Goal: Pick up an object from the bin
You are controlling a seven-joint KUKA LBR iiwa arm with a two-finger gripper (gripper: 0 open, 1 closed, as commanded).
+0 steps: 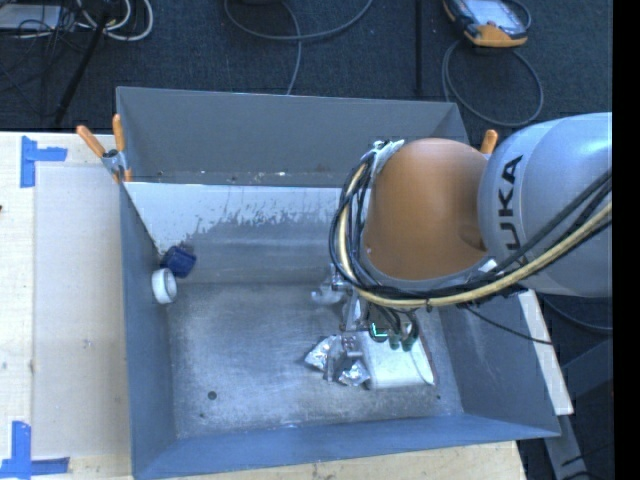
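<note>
Over crumpled foil (pixel 328 359) hangs the claw (pixel 350 352) (grip untellable); arm (pixel 545 218) reads "UKA".

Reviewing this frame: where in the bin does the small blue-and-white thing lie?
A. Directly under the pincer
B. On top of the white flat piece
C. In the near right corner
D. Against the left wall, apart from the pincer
D: the small blue-and-white thing sits at the left wall of the bin, while the pincer is over the crumpled silvery thing beside the white flat piece, right of centre.
</note>
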